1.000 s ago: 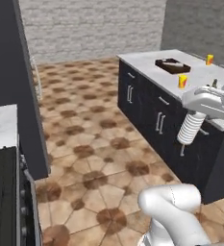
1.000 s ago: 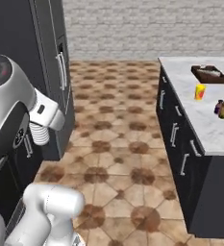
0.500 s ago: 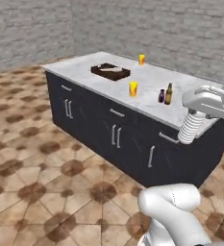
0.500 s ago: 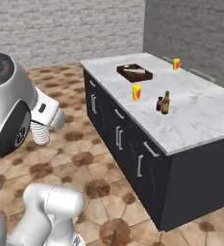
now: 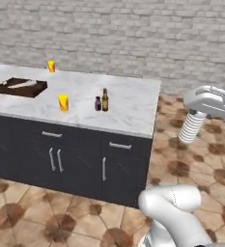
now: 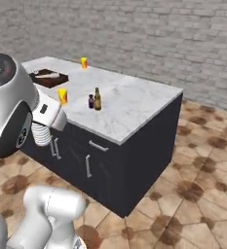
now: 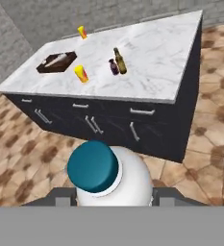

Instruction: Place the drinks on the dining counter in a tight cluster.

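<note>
Between the two dark finger tips at the bottom of the hand view stands a white bottle with a teal cap (image 7: 101, 173), held upright in the gripper (image 7: 114, 194); the jaws press against its sides, so the hand is closed on this drink. Beyond it lies the dining counter (image 7: 161, 62), a white marble top with grey veins over dark cabinets with silver handles. On that top the brown glass bottle (image 5: 105, 100) stands upright, with the short dark maroon container (image 5: 98, 103) just beside it, on its left in the left base view; whether the two touch cannot be told. Well apart from this pair, an orange cup (image 5: 63, 102) stands near the counter's front edge, a second orange cup (image 5: 51, 66) stands near the far edge, and a dark tray (image 5: 21, 87) holding a pale object lies toward the counter's left end. Brown patterned tiles (image 6: 198, 194) cover the floor, and a grey brick wall (image 5: 133, 38) rises behind the counter.
</note>
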Available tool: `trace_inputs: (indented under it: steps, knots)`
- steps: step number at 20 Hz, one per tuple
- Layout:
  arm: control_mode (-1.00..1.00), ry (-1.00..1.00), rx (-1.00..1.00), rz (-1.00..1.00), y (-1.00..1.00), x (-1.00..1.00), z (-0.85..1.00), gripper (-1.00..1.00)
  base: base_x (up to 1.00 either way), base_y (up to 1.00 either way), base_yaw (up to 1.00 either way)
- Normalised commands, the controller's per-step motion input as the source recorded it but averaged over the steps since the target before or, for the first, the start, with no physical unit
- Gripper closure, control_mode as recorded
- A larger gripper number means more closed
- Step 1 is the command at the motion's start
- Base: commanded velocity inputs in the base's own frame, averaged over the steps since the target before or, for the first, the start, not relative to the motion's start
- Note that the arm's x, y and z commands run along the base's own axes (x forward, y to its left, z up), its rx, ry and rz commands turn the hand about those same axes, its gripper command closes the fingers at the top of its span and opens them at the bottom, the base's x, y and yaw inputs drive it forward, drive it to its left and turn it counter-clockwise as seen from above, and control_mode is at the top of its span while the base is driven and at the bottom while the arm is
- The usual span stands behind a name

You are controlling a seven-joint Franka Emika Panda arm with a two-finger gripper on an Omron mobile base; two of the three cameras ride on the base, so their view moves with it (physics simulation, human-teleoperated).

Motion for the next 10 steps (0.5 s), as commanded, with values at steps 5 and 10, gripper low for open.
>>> trace_inputs:
  steps: [5,10]
  knots:
    - [1.00,0.00,0.00,0.00,0.00,0.00,0.00,1.00,0.74,0.36,-0.76]
    - [1.00,0.00,0.00,0.00,0.00,0.00,0.00,1.00,0.93,0.91,-0.42]
